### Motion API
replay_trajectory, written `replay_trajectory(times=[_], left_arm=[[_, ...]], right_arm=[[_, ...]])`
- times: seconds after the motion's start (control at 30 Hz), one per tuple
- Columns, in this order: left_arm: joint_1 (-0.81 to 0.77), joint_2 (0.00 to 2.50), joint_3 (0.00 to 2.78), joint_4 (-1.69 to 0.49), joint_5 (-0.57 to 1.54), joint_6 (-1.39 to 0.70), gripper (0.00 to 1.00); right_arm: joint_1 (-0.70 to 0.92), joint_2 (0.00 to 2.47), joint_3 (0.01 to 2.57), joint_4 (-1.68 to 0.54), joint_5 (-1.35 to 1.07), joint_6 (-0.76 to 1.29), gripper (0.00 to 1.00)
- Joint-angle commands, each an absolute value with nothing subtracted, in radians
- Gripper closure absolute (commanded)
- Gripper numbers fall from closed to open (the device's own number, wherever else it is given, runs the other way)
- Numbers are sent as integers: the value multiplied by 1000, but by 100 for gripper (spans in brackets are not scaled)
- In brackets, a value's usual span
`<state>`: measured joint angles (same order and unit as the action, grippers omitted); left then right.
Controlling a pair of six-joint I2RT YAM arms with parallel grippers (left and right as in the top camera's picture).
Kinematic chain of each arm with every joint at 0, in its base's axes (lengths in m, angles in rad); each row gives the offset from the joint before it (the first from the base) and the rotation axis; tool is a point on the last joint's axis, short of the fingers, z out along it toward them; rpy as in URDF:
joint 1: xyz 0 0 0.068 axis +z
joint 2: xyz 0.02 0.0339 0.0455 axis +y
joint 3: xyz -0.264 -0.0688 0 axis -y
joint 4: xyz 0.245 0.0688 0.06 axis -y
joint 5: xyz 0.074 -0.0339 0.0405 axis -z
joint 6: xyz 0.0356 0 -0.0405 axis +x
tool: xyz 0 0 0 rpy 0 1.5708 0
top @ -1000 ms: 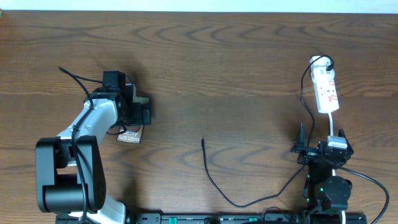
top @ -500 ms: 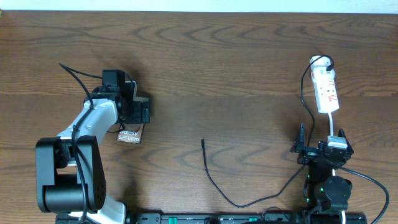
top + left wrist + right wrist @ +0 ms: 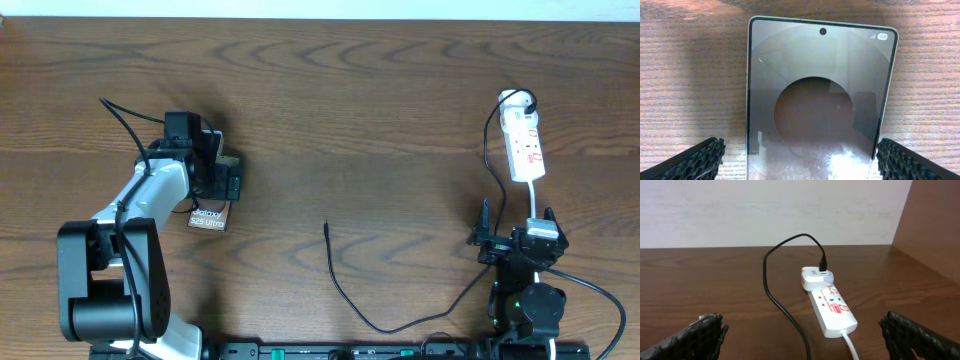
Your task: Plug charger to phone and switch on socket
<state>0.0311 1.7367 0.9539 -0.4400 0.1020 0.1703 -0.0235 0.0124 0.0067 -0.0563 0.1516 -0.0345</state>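
Observation:
The phone [image 3: 820, 100] lies flat on the wooden table, screen up, and fills the left wrist view. My left gripper [image 3: 800, 155] hovers open over its lower half, one finger on each side of it and only the left one clear of its edge. From overhead the left gripper [image 3: 220, 172] covers most of the phone [image 3: 209, 218]. The charger cable's plug tip [image 3: 326, 226] lies loose at the table's middle. The cable [image 3: 385, 327] loops right and runs up to a white adapter [image 3: 815, 277] in the socket [image 3: 832, 310]. My right gripper [image 3: 807, 340] stands open, short of the socket [image 3: 525, 145].
A white cord [image 3: 850, 342] leaves the socket's near end toward my right arm. The black cable [image 3: 785, 307] crosses the table between the right fingers. A wooden side wall [image 3: 935, 225] rises to the right of the socket.
My left gripper has shifted very slightly over the phone. The right arm, the cable and the socket have not moved.

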Motion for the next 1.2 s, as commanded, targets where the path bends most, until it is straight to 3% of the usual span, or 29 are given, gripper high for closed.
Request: replay_trajectory(times=[0.0,1.17], left_arm=[[31,1779,952,-439,113,191,1],[31,1796,952,-439,157,273,1]], right_arm=[[-6,9,6,-60,159,-42,1],[-6,9,6,-60,159,-42,1]])
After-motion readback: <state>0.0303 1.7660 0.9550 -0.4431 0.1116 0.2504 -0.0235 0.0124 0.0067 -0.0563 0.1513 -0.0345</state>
